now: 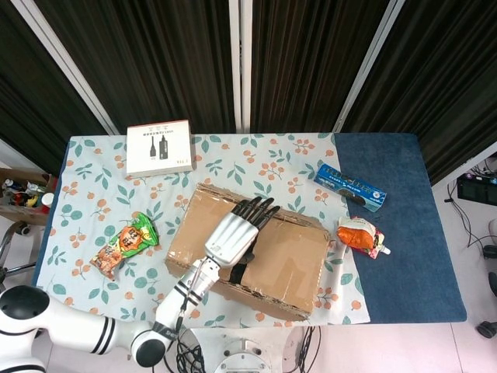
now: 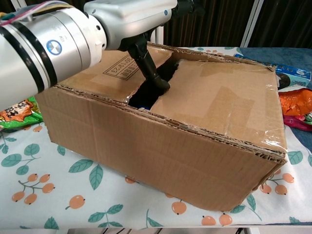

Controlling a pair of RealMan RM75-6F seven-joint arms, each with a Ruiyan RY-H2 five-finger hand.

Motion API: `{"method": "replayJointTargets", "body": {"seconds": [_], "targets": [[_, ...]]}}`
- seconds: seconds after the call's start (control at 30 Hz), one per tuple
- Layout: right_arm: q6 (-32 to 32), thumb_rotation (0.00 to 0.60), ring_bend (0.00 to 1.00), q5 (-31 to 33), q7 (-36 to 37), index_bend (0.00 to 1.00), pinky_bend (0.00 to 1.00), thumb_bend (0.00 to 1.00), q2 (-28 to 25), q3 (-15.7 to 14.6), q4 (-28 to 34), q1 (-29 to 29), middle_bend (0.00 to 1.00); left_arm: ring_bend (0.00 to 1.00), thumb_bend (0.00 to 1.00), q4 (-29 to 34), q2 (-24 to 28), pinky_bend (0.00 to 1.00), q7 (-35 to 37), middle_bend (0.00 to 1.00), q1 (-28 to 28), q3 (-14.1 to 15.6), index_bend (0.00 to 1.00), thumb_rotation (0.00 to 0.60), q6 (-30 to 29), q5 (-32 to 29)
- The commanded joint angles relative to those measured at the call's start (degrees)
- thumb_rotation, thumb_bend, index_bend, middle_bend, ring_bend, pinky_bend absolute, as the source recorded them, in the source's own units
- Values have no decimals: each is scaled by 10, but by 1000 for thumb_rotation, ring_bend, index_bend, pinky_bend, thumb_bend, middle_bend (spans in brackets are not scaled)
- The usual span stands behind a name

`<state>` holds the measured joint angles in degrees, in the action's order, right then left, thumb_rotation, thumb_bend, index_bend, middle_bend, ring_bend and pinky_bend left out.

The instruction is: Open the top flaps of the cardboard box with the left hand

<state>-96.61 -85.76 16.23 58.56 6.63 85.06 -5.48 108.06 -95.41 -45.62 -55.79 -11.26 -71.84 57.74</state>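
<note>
The cardboard box [image 1: 283, 260] lies at the middle front of the table, its two top flaps down with a dark gap [image 1: 242, 264] between them. My left hand [image 1: 233, 231] lies flat over the left flap, its dark fingers [image 1: 256, 208] stretched toward the far edge, holding nothing. In the chest view the left hand [image 2: 131, 14] hangs above the box [image 2: 161, 146], and one black finger [image 2: 152, 74] reaches down into the gap [image 2: 146, 95] beside the left flap [image 2: 114, 68]. The right flap [image 2: 219, 102] lies flat. The right hand is in neither view.
A white product box [image 1: 159, 146] sits at the back left. A green snack bag [image 1: 124, 243] lies left of the box. A blue box [image 1: 349, 186] and an orange pouch [image 1: 359, 233] lie to its right, by the blue mat [image 1: 404, 225].
</note>
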Motion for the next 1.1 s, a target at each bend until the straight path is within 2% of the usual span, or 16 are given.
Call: {"method": "replayJointTargets", "body": {"seconds": [0.03, 0.2, 0.43, 0.67, 1.1], "targets": [[2, 600, 0, -1, -2, 0, 0, 239, 1, -1, 1, 1, 0, 59, 93, -14, -8, 165, -13, 14, 1, 7, 7, 600, -3, 6], [5, 600, 0, 1, -6, 0, 0, 239, 2, -1, 2, 3, 0, 50, 94, -28, -11, 165, -47, 0, 3, 20, 0, 600, -8, 10], [6, 600, 0, 2, -8, 0, 0, 240, 1, 0, 3, 3, 0, 49, 144, -31, -9, 165, -94, 0, 5, 30, 0, 600, -19, 29], [8, 600, 0, 0, -10, 0, 0, 240, 0, -2, 6, 4, 0, 49, 168, -3, 1, 165, -170, 0, 5, 42, 0, 600, -37, 43], [2, 600, 0, -3, -6, 0, 0, 240, -5, -4, 7, 1, 0, 49, 204, 47, 20, 165, -272, 0, 5, 32, 0, 600, -66, 17]]}}
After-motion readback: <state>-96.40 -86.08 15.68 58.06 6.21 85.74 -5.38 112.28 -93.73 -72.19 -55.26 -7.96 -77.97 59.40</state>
